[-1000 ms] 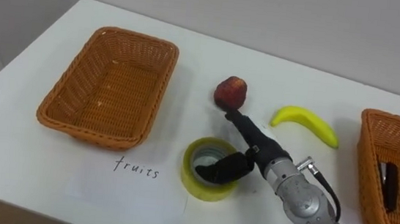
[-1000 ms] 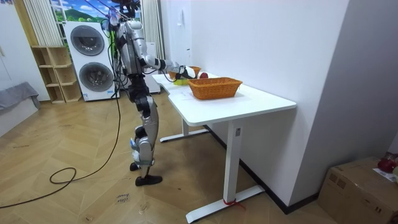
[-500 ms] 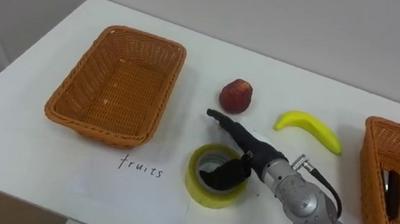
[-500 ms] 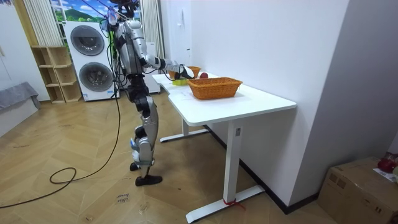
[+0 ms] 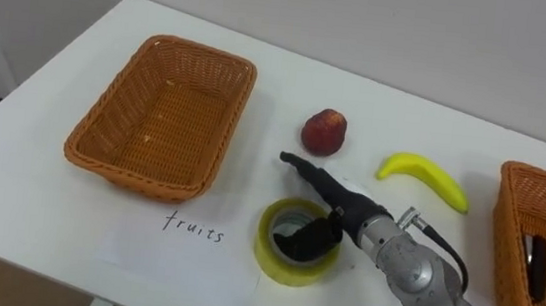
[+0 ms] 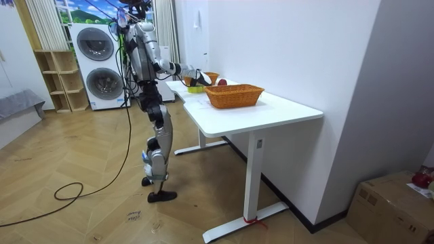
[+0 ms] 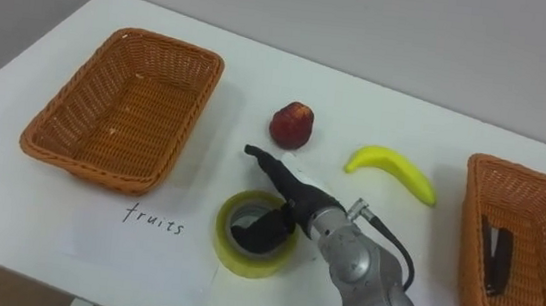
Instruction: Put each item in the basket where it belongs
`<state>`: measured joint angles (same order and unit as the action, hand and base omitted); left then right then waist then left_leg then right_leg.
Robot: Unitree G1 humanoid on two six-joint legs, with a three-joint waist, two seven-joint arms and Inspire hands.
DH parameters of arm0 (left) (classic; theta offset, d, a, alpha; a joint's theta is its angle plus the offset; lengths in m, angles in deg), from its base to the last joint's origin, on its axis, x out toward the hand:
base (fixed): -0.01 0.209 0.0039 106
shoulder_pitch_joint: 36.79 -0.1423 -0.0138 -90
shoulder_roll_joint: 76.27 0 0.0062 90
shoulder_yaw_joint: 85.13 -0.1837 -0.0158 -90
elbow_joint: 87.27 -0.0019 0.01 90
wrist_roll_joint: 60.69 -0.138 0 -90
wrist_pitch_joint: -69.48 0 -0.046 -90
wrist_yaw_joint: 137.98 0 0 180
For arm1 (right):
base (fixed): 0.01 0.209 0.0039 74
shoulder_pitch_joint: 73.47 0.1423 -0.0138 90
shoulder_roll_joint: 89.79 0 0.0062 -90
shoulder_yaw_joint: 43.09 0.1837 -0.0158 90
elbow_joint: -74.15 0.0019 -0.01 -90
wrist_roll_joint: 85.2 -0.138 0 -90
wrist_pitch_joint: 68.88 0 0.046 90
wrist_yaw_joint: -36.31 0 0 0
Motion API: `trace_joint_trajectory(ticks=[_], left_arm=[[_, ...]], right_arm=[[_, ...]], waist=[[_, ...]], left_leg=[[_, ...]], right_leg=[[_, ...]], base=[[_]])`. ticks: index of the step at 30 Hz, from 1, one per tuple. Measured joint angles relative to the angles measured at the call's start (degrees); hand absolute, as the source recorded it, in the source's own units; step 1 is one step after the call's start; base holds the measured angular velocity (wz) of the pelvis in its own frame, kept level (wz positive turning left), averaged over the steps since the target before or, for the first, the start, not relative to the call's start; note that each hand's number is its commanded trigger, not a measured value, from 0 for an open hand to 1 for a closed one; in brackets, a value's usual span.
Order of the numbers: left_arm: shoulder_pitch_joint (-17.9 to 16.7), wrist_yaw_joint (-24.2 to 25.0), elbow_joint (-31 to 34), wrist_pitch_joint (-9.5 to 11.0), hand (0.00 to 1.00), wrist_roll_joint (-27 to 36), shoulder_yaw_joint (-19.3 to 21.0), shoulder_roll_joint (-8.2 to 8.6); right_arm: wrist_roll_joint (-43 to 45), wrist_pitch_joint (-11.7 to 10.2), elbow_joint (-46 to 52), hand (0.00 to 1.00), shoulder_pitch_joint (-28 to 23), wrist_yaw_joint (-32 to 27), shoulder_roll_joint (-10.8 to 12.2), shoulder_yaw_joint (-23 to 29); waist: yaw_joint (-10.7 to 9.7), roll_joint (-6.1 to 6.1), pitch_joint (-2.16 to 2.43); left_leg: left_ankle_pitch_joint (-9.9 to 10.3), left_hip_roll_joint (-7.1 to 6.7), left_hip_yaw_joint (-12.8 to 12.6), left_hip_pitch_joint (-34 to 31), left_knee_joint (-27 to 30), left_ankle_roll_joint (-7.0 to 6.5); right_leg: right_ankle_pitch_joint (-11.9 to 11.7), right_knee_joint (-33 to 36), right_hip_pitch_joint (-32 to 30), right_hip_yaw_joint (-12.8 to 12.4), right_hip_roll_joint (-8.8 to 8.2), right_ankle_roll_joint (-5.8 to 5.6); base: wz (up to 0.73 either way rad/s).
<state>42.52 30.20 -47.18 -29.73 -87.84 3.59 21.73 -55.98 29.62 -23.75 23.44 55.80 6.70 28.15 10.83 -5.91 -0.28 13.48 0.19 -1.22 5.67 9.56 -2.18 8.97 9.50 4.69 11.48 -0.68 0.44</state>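
A white table [image 5: 19, 184] spans the eye views, and low in the centre of the frame lies the yellow tape roll [image 5: 294, 241], flat on the tabletop with its hole facing up. The right hand [image 5: 339, 220] comes in from the lower right corner and sits over the roll's right side. Its dark thumb is down in the hole, while the open fingers stretch out together toward the upper left, passing above the far rim and pointing to the left of the red fruit [image 5: 323, 132]. That fruit stands just above centre, apart from the fingertips, and the banana [image 5: 423, 176] lies to its right, in the right-centre of the frame, touching neither. In the upper left sits the left basket [image 5: 88, 140], wicker, with nothing inside. Below it a sheet of paper [image 5: 192, 261] with handwriting lies on the table, its right edge reaching the roll. At the right edge of the frame is the right basket [image 5: 505, 246], cut off by the border, with a dark office item [image 5: 532, 261] lying in it. In the room view the robot stands upright at the table's long side in the upper left of the frame, one arm stretched over the tabletop, with two stacked washing machines [image 6: 100, 64] behind it
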Motion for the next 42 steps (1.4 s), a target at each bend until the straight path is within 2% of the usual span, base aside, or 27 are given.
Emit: trace_joint_trajectory(ticks=[1, 2, 3, 20, 42], left_arm=[[0.00, 0.00, 0.00, 0.00, 0.00, -0.01, 0.01, -0.01], [-0.01, -0.01, 0.00, -0.01, 0.00, -0.01, 0.01, -0.03], [-0.01, -0.01, 0.00, -0.01, 0.00, -0.01, 0.01, -0.04], [-0.10, -1.49, 0.02, -0.05, 0.00, -0.04, 0.16, -0.44], [-0.47, -2.77, 0.02, -0.03, 0.00, -0.02, 0.56, -0.55]], right_arm=[[0.14, 0.00, 0.00, 0.65, 0.00, 0.04, 0.00, -0.01], [0.37, 0.01, 0.01, 0.77, 0.01, 0.04, 0.00, 0.00], [0.51, 0.01, 0.02, 1.00, 0.01, 0.01, 0.00, 0.00], [5.01, 0.32, 0.16, 1.00, 2.10, -2.69, -0.13, 0.90], [2.68, 0.30, -0.10, 1.00, 1.14, -2.63, -0.11, 0.89]], waist=[[0.01, 0.01, 0.00], [0.03, 0.01, 0.00], [0.04, 0.02, 0.00], [0.52, -0.18, 0.09], [0.45, -0.46, -0.01]], left_leg=[[0.00, -0.01, 0.01, 0.00, 0.01, 0.00], [0.00, -0.01, 0.01, 0.00, 0.01, 0.00], [0.00, 0.00, 0.01, 0.00, 0.01, 0.00], [0.00, -0.04, 0.27, 0.01, 0.03, 0.01], [0.01, -0.03, 0.22, 0.04, -0.07, 0.02]], right_leg=[[0.00, 0.00, 0.02, 0.01, 0.00, 0.00], [0.00, 0.00, 0.03, 0.01, 0.00, 0.00], [0.00, 0.00, 0.03, 0.01, 0.00, 0.00], [-0.05, -0.86, 0.29, -0.08, 0.04, -0.08], [-0.08, -0.84, 0.43, -0.37, 0.10, -0.13]], base=[[0.00], [0.00], [0.00], [0.00], [0.00]])
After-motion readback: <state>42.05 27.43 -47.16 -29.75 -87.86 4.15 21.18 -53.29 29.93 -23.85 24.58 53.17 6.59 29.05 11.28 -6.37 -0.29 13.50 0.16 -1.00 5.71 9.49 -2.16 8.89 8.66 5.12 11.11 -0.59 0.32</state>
